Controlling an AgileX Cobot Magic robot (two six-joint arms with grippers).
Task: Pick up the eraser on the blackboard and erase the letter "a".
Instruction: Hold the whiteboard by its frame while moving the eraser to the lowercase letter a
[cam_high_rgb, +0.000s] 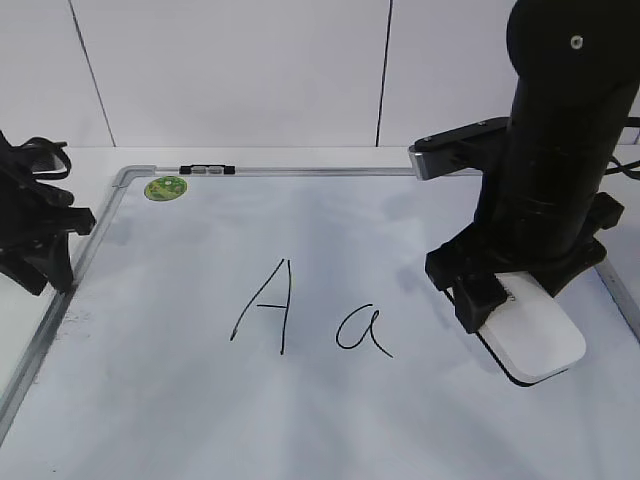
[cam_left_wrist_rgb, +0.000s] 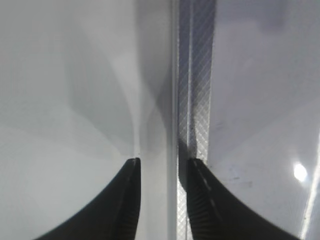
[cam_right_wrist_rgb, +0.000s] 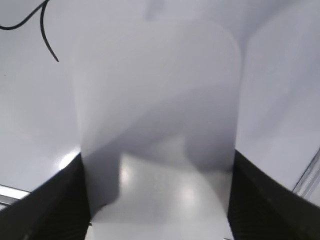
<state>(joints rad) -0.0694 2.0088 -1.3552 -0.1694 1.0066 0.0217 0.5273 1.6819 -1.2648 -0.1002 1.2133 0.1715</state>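
while jaws flank it, right gripper (cam_right_wrist_rgb: 157, 200) clasps the eraser (cam_right_wrist_rgb: 155, 115)

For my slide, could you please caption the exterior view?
Right gripper straddling the eraser on the blackboard, right of the letter "a".

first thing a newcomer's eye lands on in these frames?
Probably the big black right arm on the right of the exterior view, its right gripper closed around the white eraser on the blackboard. Next, the two black marker letters mid-board: the tall "A" and, just left of the eraser, the letter "a", both unerased.
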